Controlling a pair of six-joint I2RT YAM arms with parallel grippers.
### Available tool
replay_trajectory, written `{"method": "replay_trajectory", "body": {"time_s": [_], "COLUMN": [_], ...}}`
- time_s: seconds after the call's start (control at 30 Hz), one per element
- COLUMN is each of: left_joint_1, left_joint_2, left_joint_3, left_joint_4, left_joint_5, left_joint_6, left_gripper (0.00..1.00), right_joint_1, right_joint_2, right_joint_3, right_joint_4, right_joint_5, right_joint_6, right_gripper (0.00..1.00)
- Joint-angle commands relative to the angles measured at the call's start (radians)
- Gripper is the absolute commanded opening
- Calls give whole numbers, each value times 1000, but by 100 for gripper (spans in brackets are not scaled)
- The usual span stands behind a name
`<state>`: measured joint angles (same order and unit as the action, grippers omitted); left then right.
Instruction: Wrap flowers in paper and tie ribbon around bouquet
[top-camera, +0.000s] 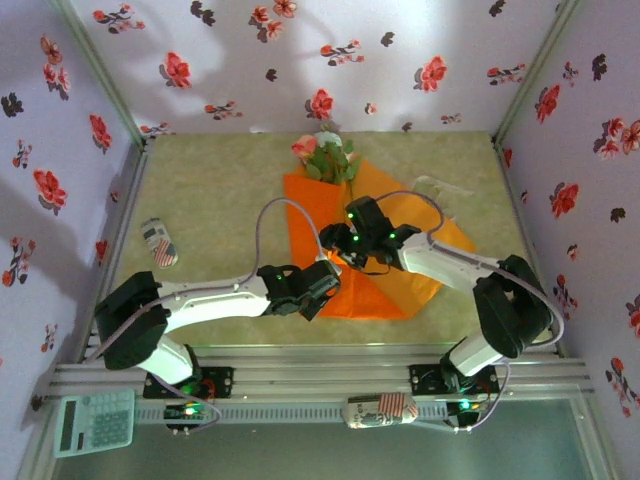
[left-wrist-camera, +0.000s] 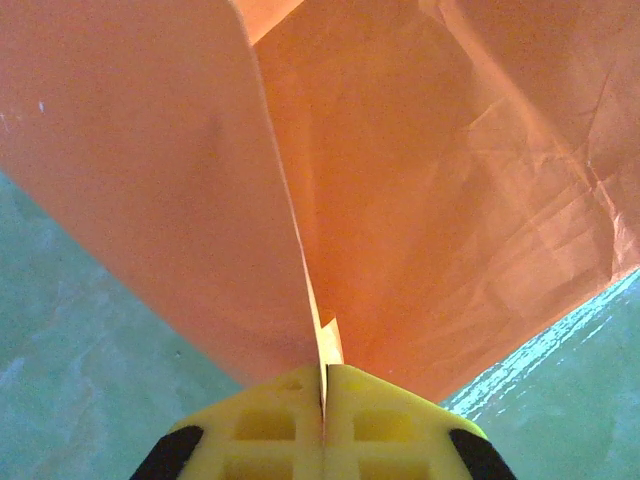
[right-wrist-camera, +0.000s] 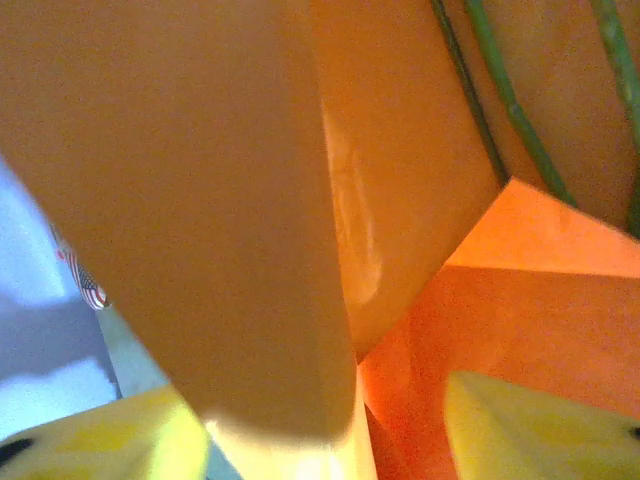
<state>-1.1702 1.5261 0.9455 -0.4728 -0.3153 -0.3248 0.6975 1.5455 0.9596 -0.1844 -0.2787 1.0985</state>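
From above, a large, creased, bright orange sheet of thin paper (top-camera: 385, 297) lies in the middle of the olive-toned table (top-camera: 210, 190), with one corner pointing at the far edge. A small bunch of artificial flowers (top-camera: 325, 155) with pink and cream blooms and green leaves lies at that far corner, heads toward the back wall. A thin, sheer, whitish ribbon (top-camera: 440, 186) lies on the table just beside the paper's far right edge. The left gripper (top-camera: 322, 283) sits at the paper's near left edge, and the right gripper (top-camera: 350, 245) hangs over the middle of the sheet, close to the left one. A small flag-printed can (top-camera: 158, 243) lies near the table's left edge, well apart from the paper. A pale green calculator (top-camera: 93, 422) lies at the near left corner. In the left wrist view, the left gripper (left-wrist-camera: 323, 375) has its yellow fingers (left-wrist-camera: 270, 425) pressed together on an edge of the paper, which rises from them as a standing flap above the table. In the right wrist view, the right gripper (right-wrist-camera: 315, 395) has its jaws standing apart. A raised fold of paper stands between its yellow fingers (right-wrist-camera: 530, 425), against the one at the left of the view and clear of the other, so nothing is pinched. The flowers (right-wrist-camera: 505, 100) show here as thin green stems crossing the paper at the upper right.
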Motion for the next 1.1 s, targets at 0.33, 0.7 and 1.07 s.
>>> {"method": "replay_trajectory", "body": {"time_s": [0.33,0.7,1.07], "left_joint_1": [-16,182,296], "left_joint_2": [-69,-220,-167], "left_joint_3": [72,-76,-254], "left_joint_4": [-102,-28,292], "left_joint_5": [-48,348,554], "left_joint_6": [-97,-507,-639], "left_gripper": [42,65,65], "right_joint_1": [-16,-85,-113], "right_joint_2": [-33,-14,11], "right_joint_3": [11,-63,-91], "right_joint_4": [-242,-151,-96], "right_joint_5": [128,48,-25], "right_joint_6": [-104,-124,-115], "right_gripper": [0,0,0]}}
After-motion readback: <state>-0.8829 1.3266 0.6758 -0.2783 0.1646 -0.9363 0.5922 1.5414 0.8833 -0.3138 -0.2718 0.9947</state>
